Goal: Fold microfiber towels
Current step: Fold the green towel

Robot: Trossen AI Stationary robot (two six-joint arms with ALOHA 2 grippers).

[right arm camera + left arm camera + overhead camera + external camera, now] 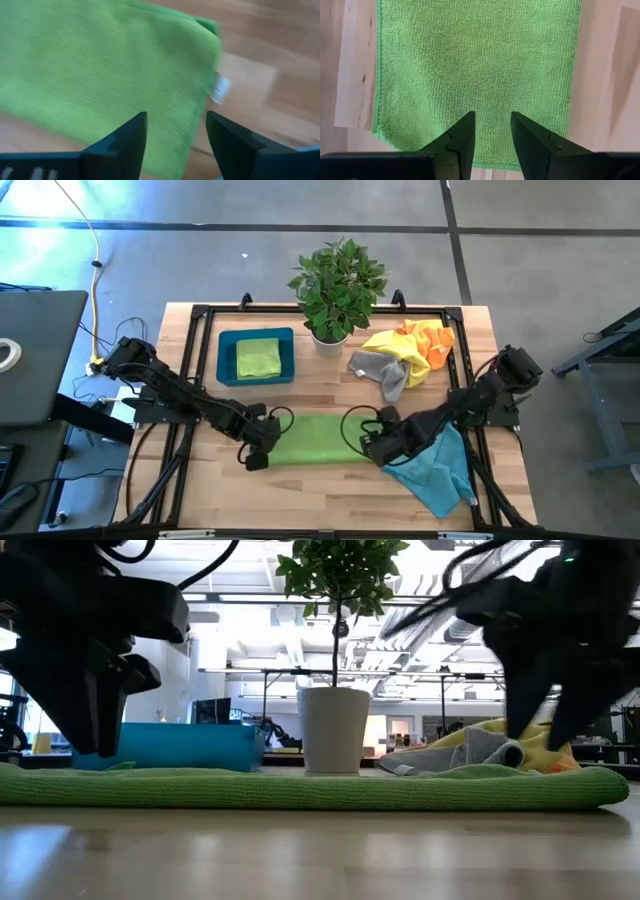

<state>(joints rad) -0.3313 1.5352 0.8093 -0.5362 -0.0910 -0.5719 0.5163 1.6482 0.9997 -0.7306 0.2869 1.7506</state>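
A lime green microfiber towel [315,438] lies flat on the table's near middle as a long strip. It also shows in the low view [300,788]. My left gripper [492,120] is open just above the strip's left end [262,448]. My right gripper [176,122] is open above the strip's right end [372,442], near a white tag [220,89]. In the low view both grippers hang a little above the cloth. A teal-blue towel [440,470] lies under my right arm. Yellow, orange and grey towels [405,355] lie heaped at the far right.
A blue tray [225,360] at the far left holds a folded lime green towel [258,358]. A potted plant [335,290] in a white pot stands at the far middle. A black frame [200,315] runs along the table's edges. Bare wood lies along the near edge.
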